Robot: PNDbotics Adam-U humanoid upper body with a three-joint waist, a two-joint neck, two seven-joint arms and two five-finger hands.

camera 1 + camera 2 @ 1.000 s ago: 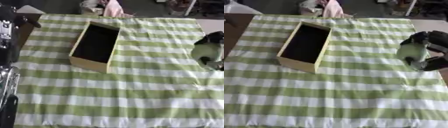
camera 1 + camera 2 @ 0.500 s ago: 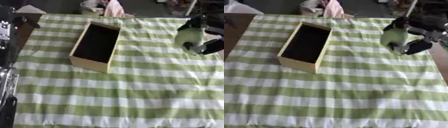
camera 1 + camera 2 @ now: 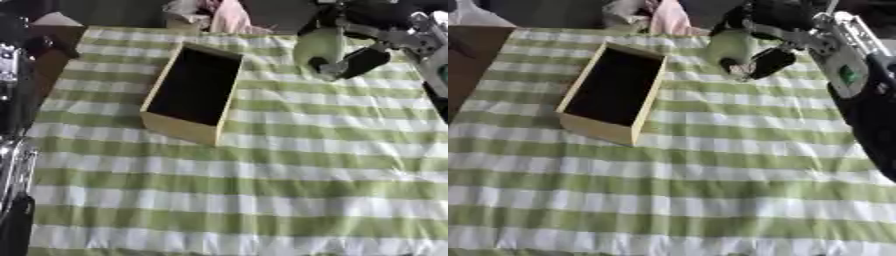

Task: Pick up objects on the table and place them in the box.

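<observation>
**One pale object held aloft**

One checked cloth (image 3: 262, 200) covers the near table; the open box (image 3: 194, 90) sits mid-left; beyond, the right hand (image 3: 767, 30) curls around a pale green object (image 3: 730, 47), right of the box; pink fabric (image 3: 229, 17) lies farthest.

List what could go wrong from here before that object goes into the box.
The right hand holds the pale green rounded object to the right of the open yellow rectangular box, not above it; released now, it would probably land on the green-and-white checked cloth. The box is narrow, so the object may clip its rim.
</observation>
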